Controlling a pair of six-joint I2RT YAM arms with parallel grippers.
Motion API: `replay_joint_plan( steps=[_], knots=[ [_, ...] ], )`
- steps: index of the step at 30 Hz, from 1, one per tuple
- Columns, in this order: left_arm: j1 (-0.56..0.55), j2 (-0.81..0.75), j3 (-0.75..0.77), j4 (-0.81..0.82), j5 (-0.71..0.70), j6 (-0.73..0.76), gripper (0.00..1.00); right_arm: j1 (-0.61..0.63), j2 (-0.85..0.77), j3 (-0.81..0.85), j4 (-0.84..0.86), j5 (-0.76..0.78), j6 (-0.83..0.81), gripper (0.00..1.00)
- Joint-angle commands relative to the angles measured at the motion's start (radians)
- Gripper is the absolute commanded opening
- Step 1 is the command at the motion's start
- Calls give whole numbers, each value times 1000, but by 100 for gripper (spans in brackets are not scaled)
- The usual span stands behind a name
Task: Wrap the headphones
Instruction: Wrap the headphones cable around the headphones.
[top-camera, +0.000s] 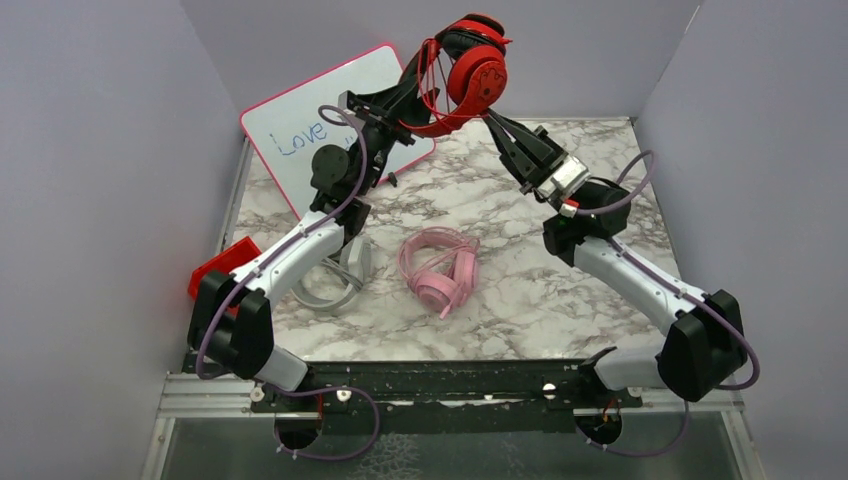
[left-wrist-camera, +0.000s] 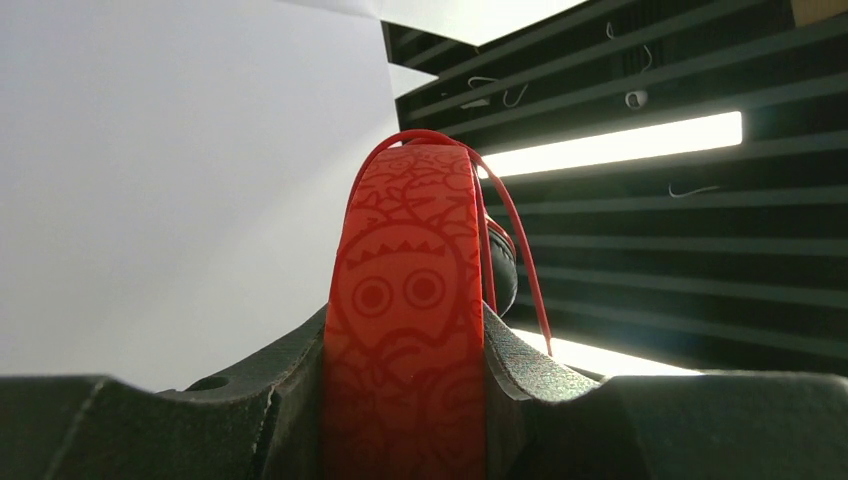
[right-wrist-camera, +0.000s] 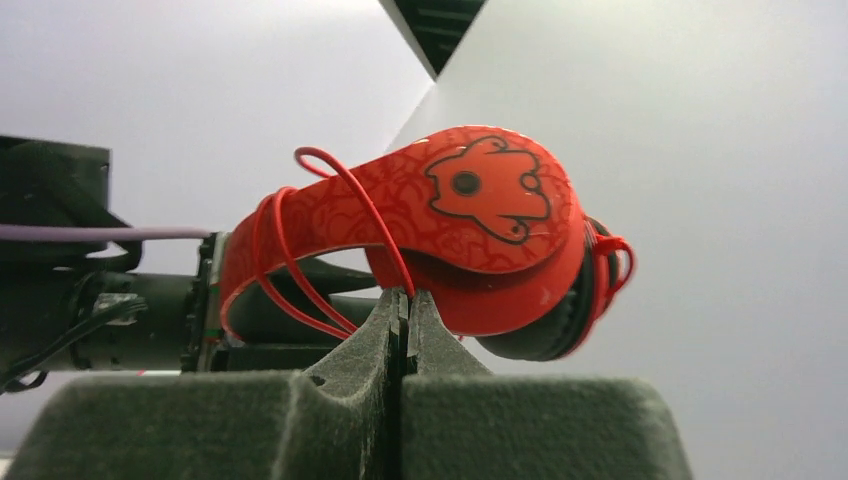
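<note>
We see two robot arms reaching up and meeting high over the back of a marble table (top-camera: 560, 300). Between them hangs a pair of red headphones (top-camera: 478, 78), lifted well clear of the surface.

The left gripper (left-wrist-camera: 405, 365) is partly closed and clamps the patterned red headband (left-wrist-camera: 405, 280) between its two black fingers. The right gripper (right-wrist-camera: 404, 300) comes in from the other side, just below the ear cup (right-wrist-camera: 480, 230). Its fingers are pressed fully together, and the thin red cable (left-wrist-camera: 525, 270) runs down into their tips, so it appears pinched there. Several turns of that cable already loop loosely around the headband.

Down on the table, the pink headphones (top-camera: 440, 265) lie near the middle. The grey headphones (top-camera: 335, 285) lie just to their left, partly hidden under the left arm. A whiteboard (top-camera: 300, 130) with a pink rim and the blue word "Love" leans at the back left corner.
</note>
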Motion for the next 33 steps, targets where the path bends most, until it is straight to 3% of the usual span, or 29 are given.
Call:
replay_joint_plan(
  steps=[1,7,13,26,29,33],
  knots=[
    [1,10,48,38,-43,-43,0,-30,47,11,148,185,190,1],
    [1,-2,51,67,-73,3,0,-42,56,-74,225,95,227,1],
    [6,32,92,106,-53,32,0,-42,9,-149,104,-15,174,1],
    [2,94,126,119,72,149,0,-42,22,-164,-213,12,84,1],
    [1,111,160,118,144,175,0,-43,17,-206,-166,138,96,1],
    [-11,64,71,76,136,217,0,-41,34,-192,-160,146,103,1]
  ],
)
